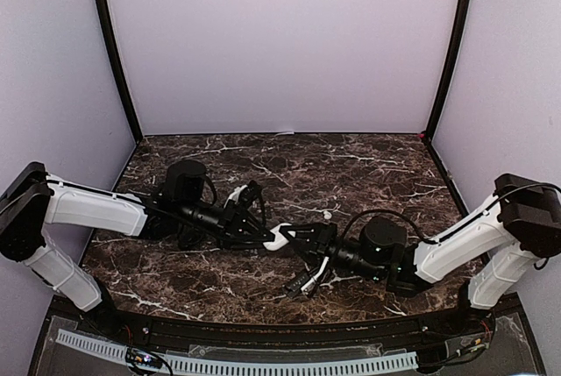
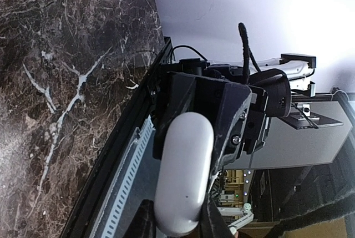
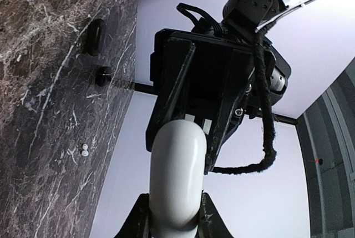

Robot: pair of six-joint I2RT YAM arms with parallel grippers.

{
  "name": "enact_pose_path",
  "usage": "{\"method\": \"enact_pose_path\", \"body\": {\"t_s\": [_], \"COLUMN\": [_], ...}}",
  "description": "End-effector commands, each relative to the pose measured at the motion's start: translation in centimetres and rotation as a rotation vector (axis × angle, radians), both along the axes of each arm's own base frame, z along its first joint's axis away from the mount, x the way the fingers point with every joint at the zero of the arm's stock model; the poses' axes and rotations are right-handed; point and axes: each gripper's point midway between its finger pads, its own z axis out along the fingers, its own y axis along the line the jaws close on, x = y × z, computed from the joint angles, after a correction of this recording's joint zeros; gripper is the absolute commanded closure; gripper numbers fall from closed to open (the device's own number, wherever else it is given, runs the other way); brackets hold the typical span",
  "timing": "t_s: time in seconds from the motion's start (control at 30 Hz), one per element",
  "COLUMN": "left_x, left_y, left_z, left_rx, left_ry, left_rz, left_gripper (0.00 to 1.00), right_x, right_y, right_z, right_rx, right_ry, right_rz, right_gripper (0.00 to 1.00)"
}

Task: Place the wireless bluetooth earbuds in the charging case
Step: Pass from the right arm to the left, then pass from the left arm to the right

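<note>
A white oval charging case (image 1: 279,237) hangs above the table's middle, held at both ends. My left gripper (image 1: 266,233) is shut on one end; in the left wrist view the case (image 2: 183,166) sits between its fingers (image 2: 145,222). My right gripper (image 1: 301,237) is shut on the other end; in the right wrist view the case (image 3: 175,171) sits between its fingers (image 3: 138,218). Two tiny white earbuds (image 3: 84,149) lie together on the marble, also seen in the top view (image 1: 326,215) just behind the right gripper. I cannot tell whether the lid is open.
A black oval case (image 3: 94,37) and a small black round thing (image 3: 103,75) lie on the dark marble table (image 1: 368,174) farther off. The lilac back wall (image 1: 280,43) and side walls enclose the table. A perforated white rail (image 1: 237,363) runs along the near edge.
</note>
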Motion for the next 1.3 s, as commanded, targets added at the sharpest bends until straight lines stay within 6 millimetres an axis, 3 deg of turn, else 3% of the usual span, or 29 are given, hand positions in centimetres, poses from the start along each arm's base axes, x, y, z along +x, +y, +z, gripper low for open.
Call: {"method": "enact_pose_path", "body": {"t_s": [0.0, 0.13, 0.23, 0.3, 0.47, 0.57, 0.77, 0.87, 1.0, 1.1, 1.2, 1.27], "left_x": [-0.3, -0.4, -0.3, 0.0, 1.0, 1.7, 3.2, 4.0, 5.7, 6.2, 6.3, 6.3], "left_y": [-0.4, -0.3, -0.1, 0.3, 1.1, 1.7, 2.3, 2.5, 3.0, 3.3, 3.1, 2.7], "left_z": [2.1, 2.3, 2.7, 2.8, 3.3, 3.9, 4.7, 5.1, 5.5, 6.1, 6.5, 6.8], "left_rx": [-0.08, -0.105, -0.136, -0.152, -0.169, -0.19, -0.191, -0.184, -0.17, -0.192, -0.215, -0.227], "left_ry": [-0.044, -0.049, -0.051, -0.056, -0.092, -0.131, -0.273, -0.369, -0.466, -0.527, -0.581, -0.618], "left_rz": [-0.021, -0.025, -0.02, -0.005, 0.043, 0.081, 0.163, 0.205, 0.313, 0.369, 0.408, 0.426], "left_gripper": [0.81, 0.82, 0.82, 0.83, 0.83, 0.83, 0.85, 0.85, 0.85, 0.85, 0.85, 0.85], "right_x": [-1.0, -1.4, -1.7, -2.2, -3.4, -4.2, -4.9, -5.5, -3.3, 0.1, -0.6, -1.3], "right_y": [0.4, 0.0, -0.7, -1.4, -3.5, -4.5, -3.4, -3.0, -3.8, -4.8, -3.9, -3.2], "right_z": [2.2, 1.9, 2.5, 2.8, 3.6, 3.8, 4.7, 5.4, 7.0, 6.0, 6.6, 7.2], "right_rx": [0.101, 0.116, 0.167, 0.204, 0.293, 0.354, 0.423, 0.456, 0.718, 0.983, 0.928, 0.889], "right_ry": [-0.035, -0.002, 0.031, 0.053, 0.18, 0.374, 1.074, 1.345, 1.691, 1.977, 2.161, 2.217], "right_rz": [0.044, 0.059, 0.064, 0.078, 0.112, 0.143, 0.137, 0.132, 0.028, -0.202, -0.116, -0.052], "right_gripper": [0.86, 0.58, 0.15, 0.05, 0.01, 0.01, 0.01, 0.01, 0.01, 0.0, 0.02, 0.09]}}
